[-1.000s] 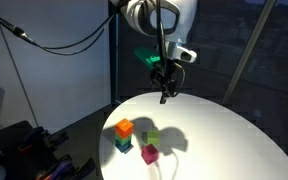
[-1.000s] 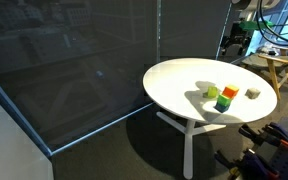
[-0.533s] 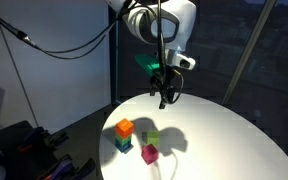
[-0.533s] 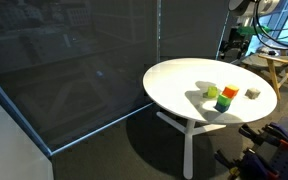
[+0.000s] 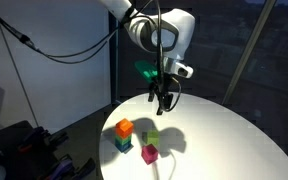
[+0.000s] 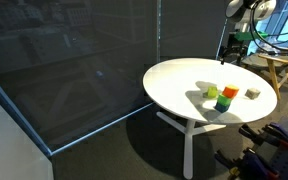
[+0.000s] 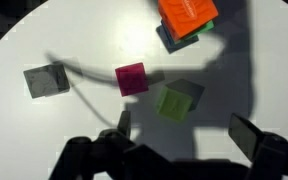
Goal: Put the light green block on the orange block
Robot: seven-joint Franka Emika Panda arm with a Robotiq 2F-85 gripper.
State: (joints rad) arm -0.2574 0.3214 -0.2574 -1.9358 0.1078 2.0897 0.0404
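Orange block [image 7: 188, 12] atop green block atop teal cube [image 7: 170, 41]; light green block [image 7: 171, 103] near orange block, apart; gripper [image 5: 163, 105] above, fingers spread, empty.

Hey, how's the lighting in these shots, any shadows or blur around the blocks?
Wrist view: a dark shadow falls over the table beside the light green block; the gripper is dim and soft. In an exterior view, the orange block looks vivid.

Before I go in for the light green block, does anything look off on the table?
Nothing is spilled or damaged. One oddity: the orange block already sits atop a darker green block and is not squarely aligned with it, so that base may be less steady.
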